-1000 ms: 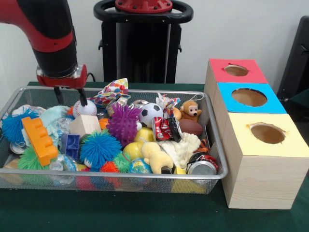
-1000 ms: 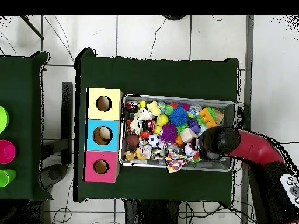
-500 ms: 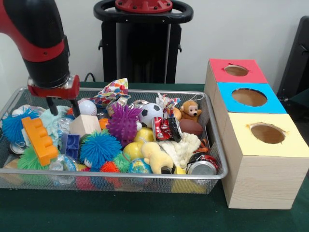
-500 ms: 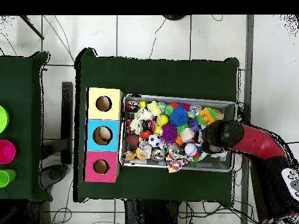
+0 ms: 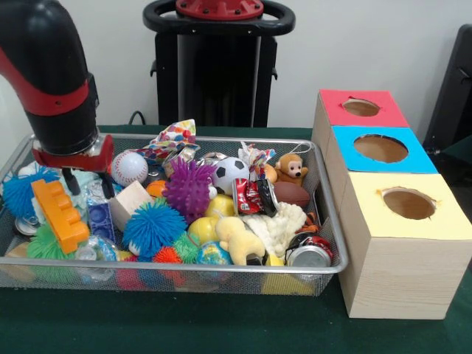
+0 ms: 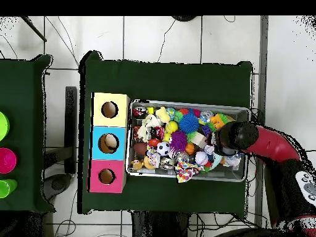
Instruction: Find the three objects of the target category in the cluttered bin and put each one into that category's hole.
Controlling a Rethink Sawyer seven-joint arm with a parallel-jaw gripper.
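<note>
On the green desk (image 5: 221, 324) we saw the gripper (image 5: 87, 186) with fingers apart, holding nothing, low in the cluttered bin's (image 5: 324, 221) end farthest from the holed boxes (image 5: 402, 243); sorting apparently remained undone.

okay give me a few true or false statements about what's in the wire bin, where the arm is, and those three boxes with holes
1. The gripper is down among the toys at one end of the wire bin. True.
2. The yellow box has a square hole. False: it is round.
3. The baseball sits in the blue box. False: it lies in the bin.
4. A toy monkey sits by the soccer ball. True.
</note>
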